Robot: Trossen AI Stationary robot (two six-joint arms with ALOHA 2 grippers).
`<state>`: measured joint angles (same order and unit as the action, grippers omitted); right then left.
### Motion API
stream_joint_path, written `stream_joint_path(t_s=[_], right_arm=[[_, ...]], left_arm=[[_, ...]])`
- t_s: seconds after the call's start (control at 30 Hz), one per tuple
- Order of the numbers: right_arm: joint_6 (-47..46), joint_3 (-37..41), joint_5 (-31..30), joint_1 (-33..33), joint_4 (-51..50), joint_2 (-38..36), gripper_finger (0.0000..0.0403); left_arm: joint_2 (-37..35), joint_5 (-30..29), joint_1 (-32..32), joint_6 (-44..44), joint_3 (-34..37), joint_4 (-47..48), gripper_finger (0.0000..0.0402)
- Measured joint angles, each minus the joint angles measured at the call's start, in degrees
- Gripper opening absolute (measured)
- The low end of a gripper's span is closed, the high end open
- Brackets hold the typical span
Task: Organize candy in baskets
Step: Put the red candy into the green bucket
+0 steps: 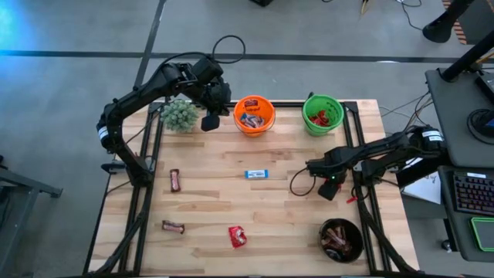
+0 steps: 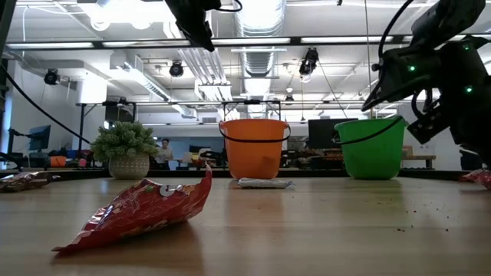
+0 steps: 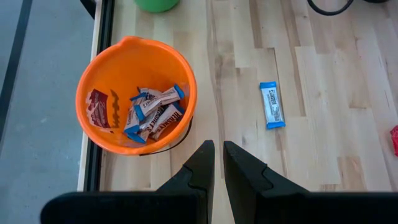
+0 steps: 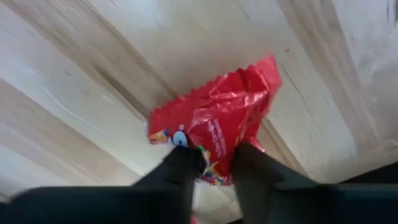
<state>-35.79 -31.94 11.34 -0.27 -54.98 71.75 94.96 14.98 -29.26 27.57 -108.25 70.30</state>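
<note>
My right gripper [image 1: 330,189] stands over the table's right side, pointing down, closing on a crumpled red candy packet [image 4: 217,121]. My left gripper [image 3: 219,146] hovers shut and empty, high beside the orange pail [image 1: 254,114], which holds several candies. The green pail [image 1: 323,113] holds red candy. The black bowl [image 1: 341,239], near right, holds brown candy. Loose on the wood lie a blue-and-white bar [image 1: 256,174], two brown bars [image 1: 175,180] [image 1: 173,226] and another red packet [image 1: 237,236]. My right gripper has the red packet between its two fingers at one edge [image 4: 216,163]. The fingers come from above, pointing down. The rest of the packet spreads out crumpled beyond the fingers and lies on the wood.
A fuzzy green plant [image 1: 180,114] stands at the far left beside the left arm. A black cable loop [image 1: 297,181] lies left of my right gripper. Dark frame rails [image 1: 363,154] run along the table's sides. Bare wood spans the middle.
</note>
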Motion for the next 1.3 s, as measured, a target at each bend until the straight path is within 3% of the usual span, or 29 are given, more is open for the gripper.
stream_joint_path(t_s=[0.1,0.23,0.7,1.03,1.17,1.3], right_arm=[[-0.4,-0.8,0.5,0.0,-0.2,-0.1,0.0026],[-0.7,-2.5,2.2,0.0,-0.1,-0.1,0.0011],[0.6,-18.7,1.7,0.0,-3.4,-1.3,0.0009],[7.0,-36.1,-10.1,-2.1,-3.0,-1.1,0.0009],[9.6,-41.3,-12.8,-3.5,-3.0,-1.1,0.0009],[11.2,-44.6,-13.9,-4.4,-3.0,-1.1,0.0009]], left_arm=[[0.0,0.0,0.0,0.0,0.0,0.0,0.0017],[0.0,0.0,0.0,0.0,0.0,0.0,0.0017],[0.0,0.0,0.0,0.0,0.0,-0.8,0.0017],[0.0,7.4,0.0,-0.7,0.0,-11.0,0.0015],[0.0,12.6,0.1,-1.7,0.0,-15.9,0.0006],[0.0,12.9,0.1,-3.5,0.0,-18.4,0.0001]])
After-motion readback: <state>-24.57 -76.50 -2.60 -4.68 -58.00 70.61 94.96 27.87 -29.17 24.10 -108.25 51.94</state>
